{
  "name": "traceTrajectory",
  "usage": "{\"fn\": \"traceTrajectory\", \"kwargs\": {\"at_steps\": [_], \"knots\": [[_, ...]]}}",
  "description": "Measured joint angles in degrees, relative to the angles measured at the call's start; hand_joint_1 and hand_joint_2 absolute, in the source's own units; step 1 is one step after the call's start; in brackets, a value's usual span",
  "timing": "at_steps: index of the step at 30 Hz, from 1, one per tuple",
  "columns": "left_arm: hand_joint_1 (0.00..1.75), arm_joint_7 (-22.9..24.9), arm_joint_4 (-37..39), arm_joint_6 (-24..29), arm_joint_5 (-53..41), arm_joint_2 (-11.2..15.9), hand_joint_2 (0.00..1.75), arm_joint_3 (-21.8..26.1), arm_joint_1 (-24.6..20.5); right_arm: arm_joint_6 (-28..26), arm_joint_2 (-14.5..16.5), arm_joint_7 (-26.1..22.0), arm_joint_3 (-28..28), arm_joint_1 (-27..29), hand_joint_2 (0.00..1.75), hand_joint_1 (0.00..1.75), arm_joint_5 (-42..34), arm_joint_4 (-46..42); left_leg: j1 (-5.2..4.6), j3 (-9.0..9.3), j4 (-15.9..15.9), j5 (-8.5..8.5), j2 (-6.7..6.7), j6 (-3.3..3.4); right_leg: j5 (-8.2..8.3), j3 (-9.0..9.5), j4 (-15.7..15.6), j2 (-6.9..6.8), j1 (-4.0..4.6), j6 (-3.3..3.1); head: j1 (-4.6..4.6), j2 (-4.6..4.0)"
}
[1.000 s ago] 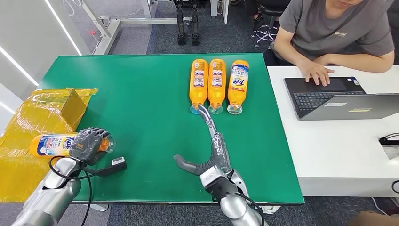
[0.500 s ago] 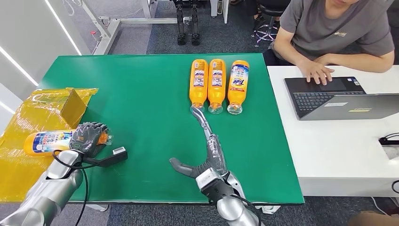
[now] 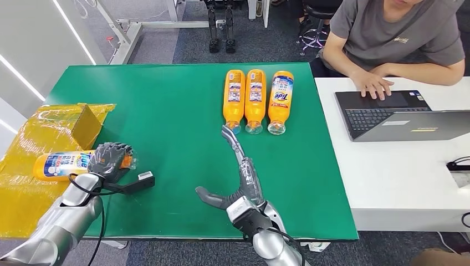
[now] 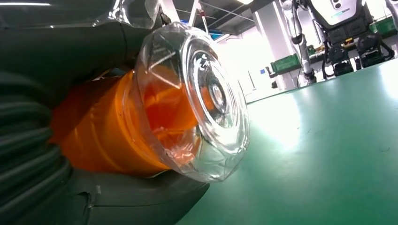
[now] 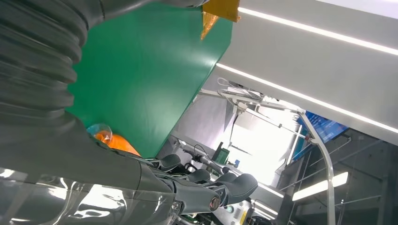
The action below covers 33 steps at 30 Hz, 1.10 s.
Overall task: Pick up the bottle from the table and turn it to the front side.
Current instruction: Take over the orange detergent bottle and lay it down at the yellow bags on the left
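Observation:
My left hand grips an orange Tide bottle at the table's left edge, its body reaching out over the yellow bags. The left wrist view shows that bottle's clear cap with my left hand wrapped around the orange body. Three more orange bottles lie side by side at the far middle of the green table. My right hand is open with fingers stretched out, its tips just short of the leftmost bottle's cap. In the right wrist view, my right hand shows an orange bottle close by.
Yellow plastic bags and a box sit left of the table. A person sits at a white desk on the right, one hand on a laptop. A cable and black camera mount stick out by my left wrist.
My right hand has barely moved, staying near the leftmost bottle's cap. My left hand has shifted slightly with its bottle, staying at the table's left edge.

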Motion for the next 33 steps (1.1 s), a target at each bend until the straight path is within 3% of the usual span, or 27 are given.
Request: {"fn": "traceTrajectory", "kwargs": {"at_steps": [3, 9, 20, 26, 33], "knots": [[0.00, 0.1, 0.5, -2.0, 0.0, 0.0, 1.75, 0.0, 0.0, 0.0, 0.0, 0.0, 0.0, 0.0, 1.75, 0.00, 0.0, 0.0, 0.00, 0.00, 0.0, 0.00, 0.00, 0.00, 0.00, 0.00, 0.0, 0.00, 0.00, 0.00, 0.00, 0.00], [0.00, 1.5, 1.3, -10.7, -0.7, 0.0, 1.75, -0.4, -1.0, 0.1, 0.0, 0.4, 0.0, 0.1, 1.75, 0.00, 0.5, 0.0, -0.01, 0.02, 0.0, 0.00, -0.01, 0.00, 0.00, 0.02, 0.0, -0.01, 0.00, 0.00, 0.01, 0.00], [0.00, -0.5, 1.3, -15.1, 1.8, 1.1, 1.75, -0.5, -2.0, 0.7, 0.0, 1.8, -0.2, 0.9, 1.75, 0.00, 1.2, -1.0, -0.01, 0.13, -0.1, 0.02, 0.04, -0.03, 0.00, 0.07, 0.0, 0.04, 0.00, -0.01, 0.00, 0.00], [0.00, -3.4, 1.3, -18.1, 3.2, 2.9, 1.75, -0.4, -2.3, 0.0, -0.1, 2.2, -0.8, 1.3, 1.75, 0.00, 1.6, -1.3, 0.00, 0.19, -0.1, 0.05, 0.06, -0.09, 0.02, 0.10, 0.1, 0.06, 0.00, -0.05, 0.01, 0.00], [0.00, -5.6, -1.0, -18.2, 5.1, 7.7, 1.75, -0.4, -0.5, -1.0, -0.5, 2.1, -1.5, 2.9, 1.75, 0.00, 1.9, -2.3, 0.00, 0.23, -0.1, 0.07, 0.15, -0.13, 0.00, 0.09, 0.1, 0.15, 0.01, -0.12, 0.00, 0.00]]}}
